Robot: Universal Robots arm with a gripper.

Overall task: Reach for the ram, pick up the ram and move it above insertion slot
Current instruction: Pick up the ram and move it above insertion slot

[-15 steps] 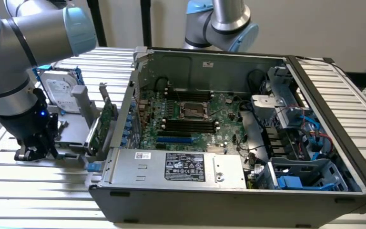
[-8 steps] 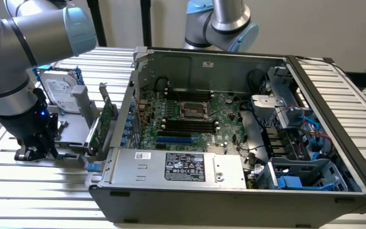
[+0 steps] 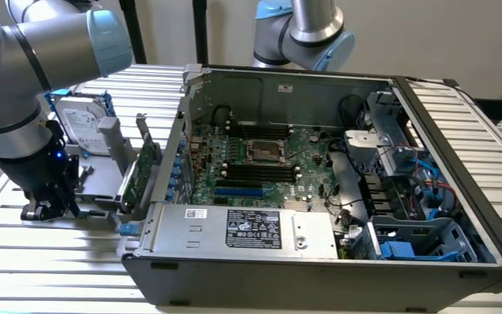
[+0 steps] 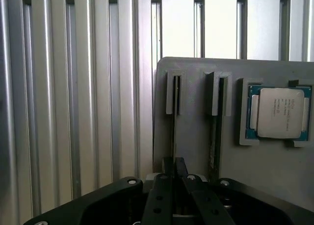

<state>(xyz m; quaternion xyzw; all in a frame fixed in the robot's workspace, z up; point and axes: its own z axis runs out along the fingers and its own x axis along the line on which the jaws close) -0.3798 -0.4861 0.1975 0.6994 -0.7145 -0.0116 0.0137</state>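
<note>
The ram (image 4: 173, 129) stands on edge in a slot of a grey holder (image 4: 196, 87), so I see it as a thin dark line. My gripper (image 4: 174, 162) sits right on it, the two fingertips drawn together against the stick's sides. In the exterior view the gripper (image 3: 49, 208) is down at the grey holder (image 3: 94, 186) on the table, to the exterior view's left of the open computer case. The black memory slots (image 3: 260, 173) lie on the motherboard beside the processor socket (image 3: 264, 152), well apart from the gripper.
A second stick (image 4: 215, 136) stands in the neighbouring slot. A processor chip (image 4: 278, 112) lies in the holder's recess. A green expansion card with a metal bracket (image 3: 142, 167) stands between the gripper and the case wall (image 3: 181, 131), and a hard drive behind the gripper. A second arm (image 3: 308, 33) rises behind the case.
</note>
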